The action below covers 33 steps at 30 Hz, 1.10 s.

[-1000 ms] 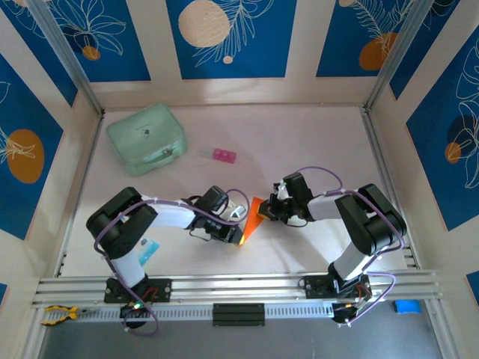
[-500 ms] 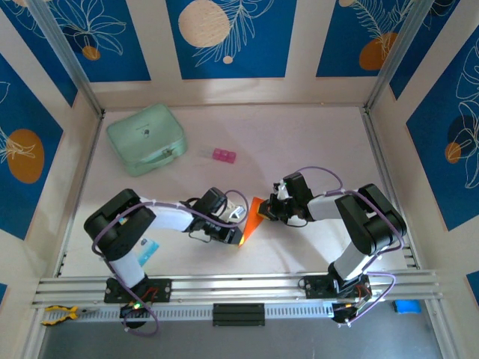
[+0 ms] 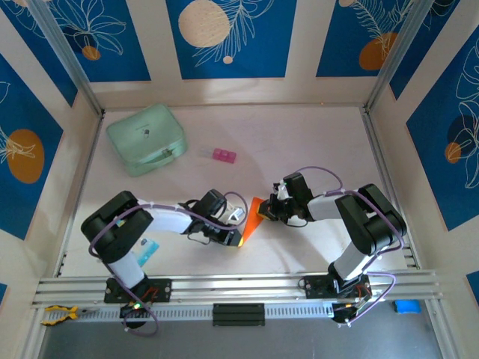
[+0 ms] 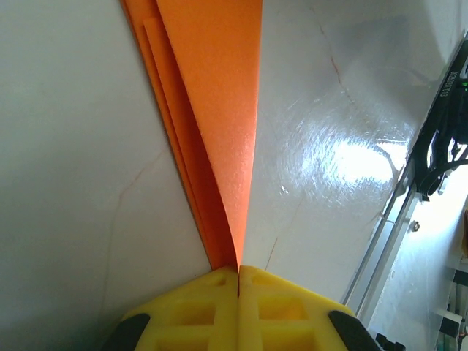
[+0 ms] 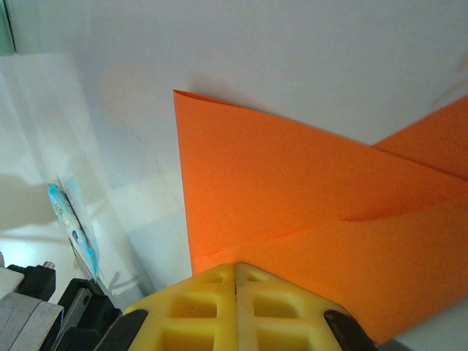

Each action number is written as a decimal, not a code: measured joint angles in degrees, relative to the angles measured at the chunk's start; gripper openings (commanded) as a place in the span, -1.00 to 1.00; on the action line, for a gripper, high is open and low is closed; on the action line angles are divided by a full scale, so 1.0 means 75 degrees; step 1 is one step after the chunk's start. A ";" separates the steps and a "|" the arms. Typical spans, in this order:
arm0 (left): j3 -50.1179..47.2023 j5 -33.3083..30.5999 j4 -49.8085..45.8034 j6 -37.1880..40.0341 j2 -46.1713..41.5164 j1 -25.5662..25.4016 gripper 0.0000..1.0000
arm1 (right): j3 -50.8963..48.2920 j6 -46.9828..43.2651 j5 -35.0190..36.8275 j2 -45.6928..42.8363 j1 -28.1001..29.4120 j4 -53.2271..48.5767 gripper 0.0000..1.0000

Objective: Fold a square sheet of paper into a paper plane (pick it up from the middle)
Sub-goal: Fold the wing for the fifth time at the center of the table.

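Note:
The orange paper (image 3: 253, 215), folded into a narrow pointed shape with several layers, lies on the white table between my two arms. My left gripper (image 3: 239, 238) is at its near tip. In the left wrist view the yellow jaws (image 4: 238, 269) are shut, and the raised top flap of the paper (image 4: 219, 110) tapers into the seam between them. My right gripper (image 3: 267, 212) is at the paper's far right side. Its jaws (image 5: 235, 267) are shut, tips down against the flat paper (image 5: 292, 190), where a diagonal fold edge shows.
A mint-green case (image 3: 146, 138) sits at the back left, a small pink block (image 3: 223, 155) near the middle back. A blue packet (image 3: 148, 247) lies by the left arm's base. The aluminium rail (image 3: 239, 284) runs along the near edge.
The left arm's elbow has drifted slightly left and down. Both grippers and the paper stay where they were.

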 measured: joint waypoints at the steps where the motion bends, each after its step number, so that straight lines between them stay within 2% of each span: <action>1: -0.0015 -0.0012 -0.0020 0.0003 -0.0023 -0.0006 -1.00 | 0.0000 0.0000 0.0000 0.0000 0.0000 0.0000 -0.90; 6: -0.0169 -0.0195 -0.0291 0.0003 -0.0344 -0.0047 -0.92 | 0.0000 -0.0003 0.0000 0.0000 0.0000 0.0000 -0.91; 15: -0.0399 -0.0629 -0.1090 0.0026 -0.1343 -0.0108 -0.60 | 0.0000 0.0000 0.0000 0.0000 0.0000 0.0000 -0.90; 22: -0.0341 -0.1390 -0.1323 0.0032 -0.2611 -0.0108 -0.61 | -0.0012 -0.0003 -0.0003 -0.0003 -0.0006 0.0012 -0.90; 26: 0.0006 -0.1553 -0.1355 0.0035 -0.2448 -0.0108 -0.64 | -0.0012 -0.0003 -0.0006 -0.0003 -0.0009 0.0012 -0.91; 33: 0.0912 -0.1472 -0.1055 -0.0003 -0.1425 -0.0108 -0.68 | -0.0012 -0.0006 -0.0015 -0.0003 -0.0015 0.0012 -0.91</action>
